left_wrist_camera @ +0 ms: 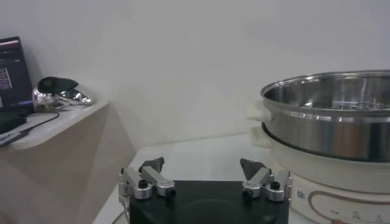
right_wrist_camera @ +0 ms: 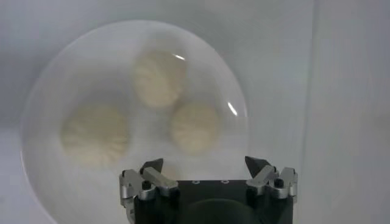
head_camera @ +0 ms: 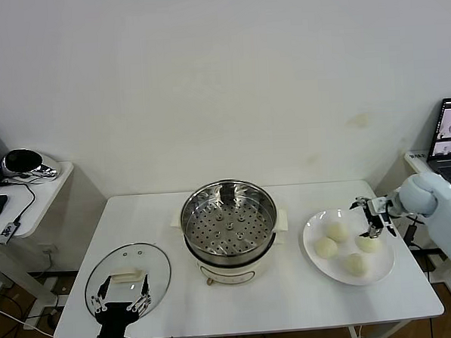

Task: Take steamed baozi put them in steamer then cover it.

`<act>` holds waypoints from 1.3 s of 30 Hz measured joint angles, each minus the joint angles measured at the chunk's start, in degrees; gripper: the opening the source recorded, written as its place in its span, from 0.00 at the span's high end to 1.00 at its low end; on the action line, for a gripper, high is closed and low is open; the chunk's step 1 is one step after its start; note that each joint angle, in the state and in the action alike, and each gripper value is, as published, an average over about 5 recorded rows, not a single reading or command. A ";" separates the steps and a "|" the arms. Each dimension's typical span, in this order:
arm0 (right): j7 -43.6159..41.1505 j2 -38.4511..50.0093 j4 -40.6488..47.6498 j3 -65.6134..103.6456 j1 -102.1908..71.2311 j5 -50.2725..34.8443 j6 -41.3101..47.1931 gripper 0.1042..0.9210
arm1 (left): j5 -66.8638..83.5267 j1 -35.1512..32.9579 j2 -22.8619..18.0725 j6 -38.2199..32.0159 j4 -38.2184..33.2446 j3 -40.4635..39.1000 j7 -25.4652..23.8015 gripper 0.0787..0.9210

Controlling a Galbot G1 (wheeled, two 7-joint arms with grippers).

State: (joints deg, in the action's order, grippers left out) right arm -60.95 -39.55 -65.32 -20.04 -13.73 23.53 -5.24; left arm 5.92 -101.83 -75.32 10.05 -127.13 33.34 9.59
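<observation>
Right end effector hangs fully open and empty over the plate, one baozi just under its fingertips and three more close beside. Each bun looks soft, light and easily dented, so I judge a gentle pinch across the widest part is best. Well off to its side, the steamer stands uncovered with no bun inside. Left end effector waits open over the lid. No writing is readable.

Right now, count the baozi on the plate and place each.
4, all on the white plate: baozi far-left, near-left, nearest, and one beneath the open right gripper. None seem hidden.
</observation>
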 measured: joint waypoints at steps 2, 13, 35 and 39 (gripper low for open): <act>-0.05 -1.16 1.58 -0.92 0.90 0.56 -0.48 0.12 | -0.02 -0.13 -0.05 0.00 -0.08 0.23 0.00 0.12; -0.38 -6.51 8.54 -3.75 2.96 3.50 -1.35 0.12 | -0.14 -0.48 -0.26 -0.01 -0.43 0.99 -0.07 0.12; -0.12 -10.27 14.05 -5.00 4.24 5.93 -1.26 0.40 | -0.22 -0.74 -0.54 -0.15 -0.91 0.94 -0.06 0.12; -0.36 -9.94 13.71 -5.45 4.68 5.52 -1.21 0.43 | -0.23 -0.81 -0.56 -0.15 -1.14 0.90 -0.07 0.12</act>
State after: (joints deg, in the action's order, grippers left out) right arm -61.31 -49.49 -51.62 -25.49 -9.05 29.05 -6.46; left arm 5.69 -102.64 -75.88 9.90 -128.27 34.23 9.52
